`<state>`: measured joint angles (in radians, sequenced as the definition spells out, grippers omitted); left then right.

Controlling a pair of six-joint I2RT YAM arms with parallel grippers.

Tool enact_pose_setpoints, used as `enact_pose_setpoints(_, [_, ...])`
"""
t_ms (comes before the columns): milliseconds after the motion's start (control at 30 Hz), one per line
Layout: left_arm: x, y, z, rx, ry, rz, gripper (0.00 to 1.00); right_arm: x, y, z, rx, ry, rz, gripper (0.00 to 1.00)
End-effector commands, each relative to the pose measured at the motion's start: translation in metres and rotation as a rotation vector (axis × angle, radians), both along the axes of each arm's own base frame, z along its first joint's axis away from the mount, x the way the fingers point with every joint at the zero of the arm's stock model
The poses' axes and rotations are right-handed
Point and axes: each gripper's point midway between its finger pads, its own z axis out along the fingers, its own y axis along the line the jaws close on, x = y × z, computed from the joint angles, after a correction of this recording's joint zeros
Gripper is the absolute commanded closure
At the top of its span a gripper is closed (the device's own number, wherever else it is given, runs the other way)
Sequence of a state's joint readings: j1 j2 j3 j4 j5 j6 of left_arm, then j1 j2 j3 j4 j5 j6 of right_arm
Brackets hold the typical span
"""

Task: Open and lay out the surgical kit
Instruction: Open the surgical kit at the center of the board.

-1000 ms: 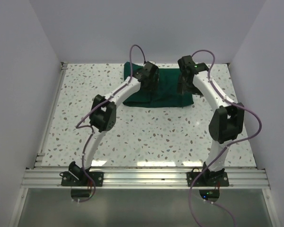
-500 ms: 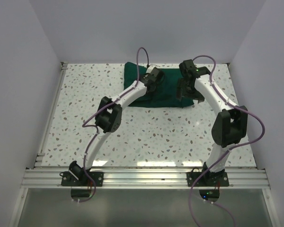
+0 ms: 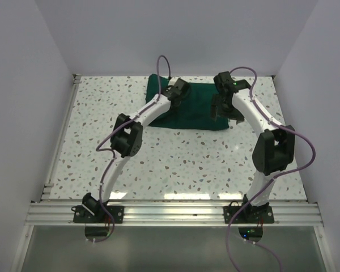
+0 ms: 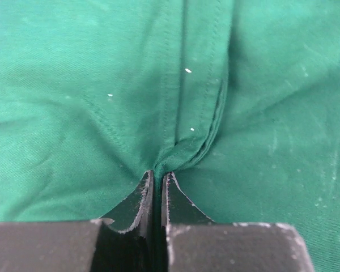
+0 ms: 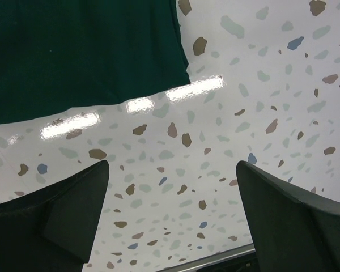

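Observation:
The surgical kit is a dark green cloth wrap [image 3: 195, 110], folded shut at the back middle of the table. My left gripper [image 3: 178, 93] is down on its left part. In the left wrist view the left gripper [image 4: 158, 174] is shut on a raised fold of the green cloth [image 4: 73, 85], next to a stitched hem. My right gripper [image 3: 224, 110] hovers over the wrap's near right corner. In the right wrist view it [image 5: 171, 164] stands wide open over bare table, with the cloth's corner [image 5: 73, 51] just beyond its fingers. The cloth hides whatever it wraps.
The speckled terrazzo table [image 3: 181, 158] is walled in white on the left, back and right. A metal rail [image 3: 170, 212] runs along the near edge, where both arm bases sit. Purple cables loop above each arm.
The left gripper has closed from wide open onto a fold of the cloth, and its wrist has shifted slightly left. The right arm has hardly moved and stays open.

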<state>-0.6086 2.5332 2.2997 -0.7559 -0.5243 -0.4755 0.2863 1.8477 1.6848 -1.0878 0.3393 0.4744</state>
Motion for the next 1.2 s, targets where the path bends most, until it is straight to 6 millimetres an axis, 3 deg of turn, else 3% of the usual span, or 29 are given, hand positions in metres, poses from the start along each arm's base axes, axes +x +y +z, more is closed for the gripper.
enact_pose_setpoints(0, [0.004,0.026,0.085,-0.026,-0.112,0.035,1.00,0.005,0.001,0.008,-0.007,-0.008,0.007,0.01])
enact_pose_setpoints(67, [0.003,0.034,0.115,-0.050,-0.176,0.061,1.00,0.007,0.001,0.010,-0.010,-0.013,0.007,0.01])
enact_pose_setpoints(167, [-0.008,0.075,0.150,-0.142,-0.217,0.175,1.00,0.012,0.003,0.014,-0.011,-0.022,0.008,0.01])
enact_pose_setpoints(200, [-0.004,0.103,0.152,-0.203,-0.211,0.248,1.00,0.013,0.002,0.014,-0.015,-0.021,0.006,0.01])
enact_pose_setpoints(233, [-0.013,0.126,0.157,-0.223,-0.213,0.294,0.97,0.016,0.003,0.016,-0.017,-0.028,0.008,0.01])
enact_pose_setpoints(267, [-0.010,0.162,0.159,-0.245,-0.221,0.382,0.92,0.018,0.003,0.017,-0.023,-0.033,0.007,0.01])
enact_pose_setpoints(300, [-0.013,0.181,0.160,-0.254,-0.224,0.422,0.85,0.020,0.004,0.017,-0.026,-0.034,0.008,0.01])
enact_pose_setpoints(333, [-0.022,0.200,0.157,-0.255,-0.221,0.462,0.49,0.023,0.005,0.019,-0.027,-0.043,0.011,0.01])
enact_pose_setpoints(367, [-0.023,0.231,0.152,-0.266,-0.214,0.521,0.27,0.026,0.006,0.016,-0.032,-0.036,0.012,0.01])
enact_pose_setpoints(400, [-0.027,0.244,0.146,-0.274,-0.197,0.548,0.08,0.029,0.005,0.016,-0.041,-0.041,0.009,0.01])
enact_pose_setpoints(433, [-0.037,0.259,0.131,-0.262,-0.144,0.581,0.01,0.036,0.006,0.022,-0.044,-0.059,0.010,0.01])
enact_pose_setpoints(467, [-0.041,0.282,0.121,-0.270,-0.111,0.630,0.00,0.041,0.006,0.019,-0.052,-0.056,0.009,0.01])
enact_pose_setpoints(500, [-0.045,0.290,0.109,-0.258,-0.071,0.649,0.00,0.046,0.006,0.018,-0.060,-0.060,0.009,0.01])
enact_pose_setpoints(567, [-0.059,0.303,0.094,-0.219,-0.002,0.675,0.00,0.062,0.010,0.028,-0.050,-0.104,0.008,0.01])
enact_pose_setpoints(600, [-0.064,0.302,0.092,-0.211,0.011,0.668,0.00,0.070,0.012,0.020,-0.053,-0.095,0.009,0.01])
enact_pose_setpoints(633, [-0.069,0.301,0.085,-0.211,0.026,0.661,0.00,0.084,0.018,0.032,-0.028,-0.145,0.022,0.01])
enact_pose_setpoints(700, [-0.082,0.297,0.084,-0.227,0.032,0.627,0.00,0.102,0.024,0.023,-0.016,-0.157,0.034,0.01])
enact_pose_setpoints(733, [-0.081,0.296,0.087,-0.237,0.012,0.611,0.00,0.118,0.030,0.034,0.008,-0.213,0.048,0.01])
enact_pose_setpoints(800, [-0.087,0.292,0.096,-0.252,-0.005,0.567,0.01,0.136,0.031,0.039,0.026,-0.258,0.047,0.01])
enact_pose_setpoints(833, [-0.094,0.291,0.091,-0.248,0.008,0.555,0.01,0.151,0.035,0.040,0.044,-0.294,0.047,0.01])
enact_pose_setpoints(1033, [-0.124,0.289,0.094,-0.235,0.029,0.489,0.03,0.198,0.018,0.034,0.107,-0.408,-0.044,0.01])
enact_pose_setpoints(1167, [-0.143,0.288,0.096,-0.234,0.037,0.466,0.04,0.224,0.013,0.015,0.145,-0.441,-0.063,0.01])
